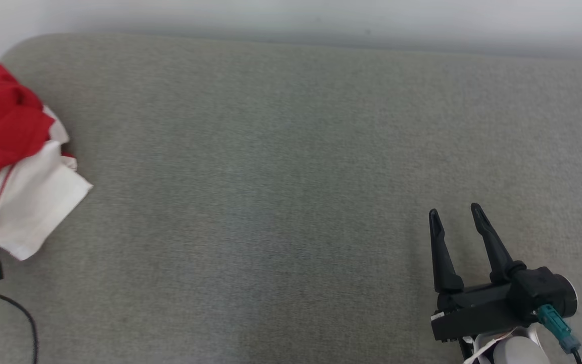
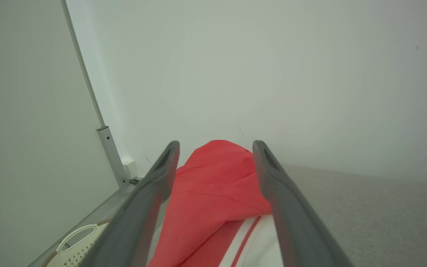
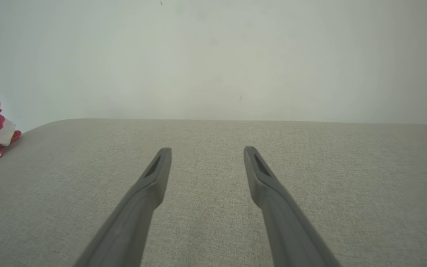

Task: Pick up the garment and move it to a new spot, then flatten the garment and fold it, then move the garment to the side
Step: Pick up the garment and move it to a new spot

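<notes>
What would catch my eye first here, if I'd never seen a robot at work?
First, the crumpled red and white garment, heaped at the far left edge of the grey fabric surface. Then the right gripper at the lower right, its two long dark fingers spread open above bare cloth. The left gripper points at the garment, fingers parted.

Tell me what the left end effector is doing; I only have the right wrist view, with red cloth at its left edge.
Observer: The left end effector is open, aimed at the garment, which shows between its fingers.
Operator: Is the garment flat?
Observer: No, head view shows it crumpled, red over white, at the surface's left end.
Operator: Anything beside it?
Observer: A white basket, past the surface's edge in the left wrist view.
</notes>
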Robot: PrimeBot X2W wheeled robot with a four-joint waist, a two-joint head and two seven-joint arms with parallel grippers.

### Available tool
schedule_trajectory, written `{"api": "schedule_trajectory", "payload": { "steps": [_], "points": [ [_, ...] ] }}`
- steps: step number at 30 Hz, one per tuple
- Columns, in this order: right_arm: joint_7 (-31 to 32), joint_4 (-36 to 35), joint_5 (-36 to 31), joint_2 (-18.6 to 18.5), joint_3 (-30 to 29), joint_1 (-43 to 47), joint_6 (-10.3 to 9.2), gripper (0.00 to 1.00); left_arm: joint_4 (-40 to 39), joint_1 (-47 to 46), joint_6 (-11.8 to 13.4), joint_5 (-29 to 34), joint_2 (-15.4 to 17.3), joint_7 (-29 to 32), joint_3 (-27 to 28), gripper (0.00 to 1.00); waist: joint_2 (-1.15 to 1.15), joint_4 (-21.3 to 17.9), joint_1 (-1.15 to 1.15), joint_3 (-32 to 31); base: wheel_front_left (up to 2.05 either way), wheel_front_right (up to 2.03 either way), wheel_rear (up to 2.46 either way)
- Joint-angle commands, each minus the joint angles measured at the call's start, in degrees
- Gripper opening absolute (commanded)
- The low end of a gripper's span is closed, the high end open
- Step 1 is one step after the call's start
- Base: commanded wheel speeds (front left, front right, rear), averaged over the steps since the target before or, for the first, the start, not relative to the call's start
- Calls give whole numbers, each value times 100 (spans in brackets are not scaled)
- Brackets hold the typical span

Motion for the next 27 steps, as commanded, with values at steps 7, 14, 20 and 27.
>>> {"api": "schedule_trajectory", "payload": {
  "steps": [7, 14, 20, 27],
  "points": [
    [-5, -76, 116, -8, -21, -250, 19, 100, 845, -488, 11, -363, 614, -15, -55, 100, -1, -756, -1, 732, 0, 0, 0],
    [-5, -72, 146, -5, -27, -256, 19, 100, 1852, -809, 11, -654, 915, 162, -95, 100, -1, -883, -1, 825, 0, 0, 0],
    [-5, -45, 172, -6, -27, -234, 19, 100, 2782, -1053, 89, -748, 1105, 881, -198, 100, -1, -909, -1, 774, 0, 0, 0],
    [-5, -32, 157, -6, -33, -198, 19, 100, 3402, -1320, 193, -802, 1147, 1343, -279, 100, -1, -883, -1, 671, 0, 0, 0]
  ]
}}
